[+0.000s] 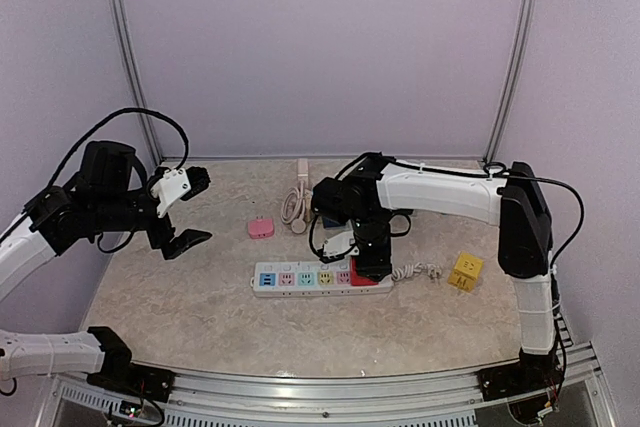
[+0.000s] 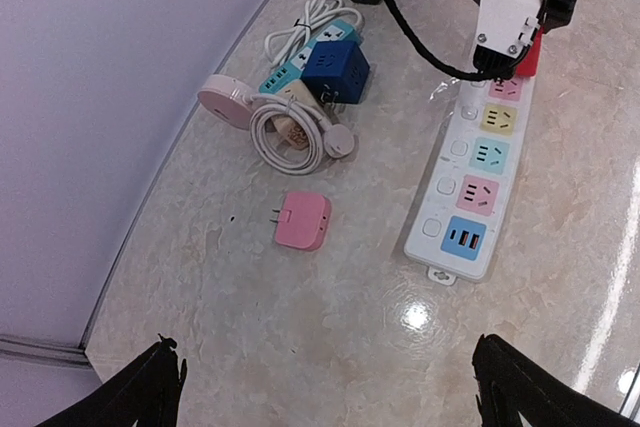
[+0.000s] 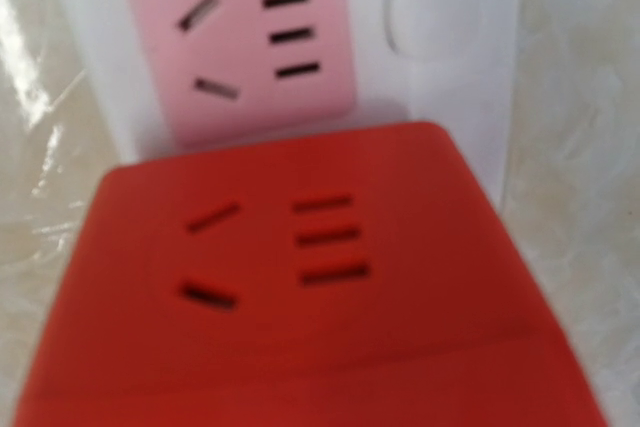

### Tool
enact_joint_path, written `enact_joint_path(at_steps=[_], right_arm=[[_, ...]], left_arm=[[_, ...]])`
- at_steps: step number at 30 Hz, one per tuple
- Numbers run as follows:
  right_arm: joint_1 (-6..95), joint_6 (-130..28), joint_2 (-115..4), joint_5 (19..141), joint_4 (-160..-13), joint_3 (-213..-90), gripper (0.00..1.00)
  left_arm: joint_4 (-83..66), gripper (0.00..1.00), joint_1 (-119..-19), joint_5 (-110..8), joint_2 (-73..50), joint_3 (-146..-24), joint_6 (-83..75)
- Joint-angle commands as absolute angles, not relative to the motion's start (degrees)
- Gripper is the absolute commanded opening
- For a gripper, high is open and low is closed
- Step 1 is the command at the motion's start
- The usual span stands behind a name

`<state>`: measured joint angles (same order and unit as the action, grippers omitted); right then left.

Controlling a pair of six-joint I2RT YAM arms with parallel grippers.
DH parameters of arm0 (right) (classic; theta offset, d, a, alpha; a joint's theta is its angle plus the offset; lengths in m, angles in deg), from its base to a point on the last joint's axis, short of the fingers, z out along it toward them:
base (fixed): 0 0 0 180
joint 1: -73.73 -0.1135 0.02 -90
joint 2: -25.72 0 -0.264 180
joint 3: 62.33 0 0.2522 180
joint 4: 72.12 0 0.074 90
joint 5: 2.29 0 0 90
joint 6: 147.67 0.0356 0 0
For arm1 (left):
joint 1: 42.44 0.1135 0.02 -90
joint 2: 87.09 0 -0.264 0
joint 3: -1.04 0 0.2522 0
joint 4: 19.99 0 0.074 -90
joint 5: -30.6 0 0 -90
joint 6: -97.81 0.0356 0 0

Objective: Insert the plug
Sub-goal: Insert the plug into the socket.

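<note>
Left claw (image 1: 197, 209) idle, right claw (image 1: 372, 259) down on the red plug (image 3: 300, 297) at the end of the power strip (image 1: 300, 278).

At the left the left claw hangs above the bench (image 1: 200, 317) with its jaws spread wide and nothing between them. A small pink adapter (image 1: 261, 228) lies flat on the bench beyond the white power strip. Behind it are a coiled white cable (image 1: 295, 205) and a dark blue cube (image 2: 330, 69). The right claw stands over the strip's right end. The red plug sits there just beside the strip's pink socket (image 3: 245, 42). The claw's fingers are hidden, so I cannot tell whether they clamp the plug. A yellow adapter (image 1: 465, 271) rests well apart at the far right.
</note>
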<state>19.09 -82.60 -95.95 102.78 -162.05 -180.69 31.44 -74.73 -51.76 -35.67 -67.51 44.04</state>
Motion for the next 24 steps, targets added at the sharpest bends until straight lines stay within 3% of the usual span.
enact_joint_path(at_steps=[1,18,19,21,24], right_arm=[[19.04,-81.69,-98.25,102.72,-166.92,-179.98,0.00],[18.39,-79.76,-110.24,98.82,-165.88,-179.16,0.00],[18.36,-79.27,-109.84,99.70,-165.15,-179.03,0.03],[18.35,-77.88,-109.04,102.34,-164.87,-179.49,0.26],[18.28,-75.45,-107.40,107.18,-164.57,-181.11,0.41]], left_arm=[[30.22,0.99,-75.30,-52.34,-35.20,-67.74,44.78],[29.55,0.99,-76.27,-52.82,-33.83,-68.27,45.43],[29.62,0.99,-76.32,-52.86,-33.83,-68.27,45.45],[29.85,0.99,-76.34,-52.81,-33.83,-68.27,45.50],[29.77,0.99,-76.37,-52.72,-33.83,-68.20,45.47]])
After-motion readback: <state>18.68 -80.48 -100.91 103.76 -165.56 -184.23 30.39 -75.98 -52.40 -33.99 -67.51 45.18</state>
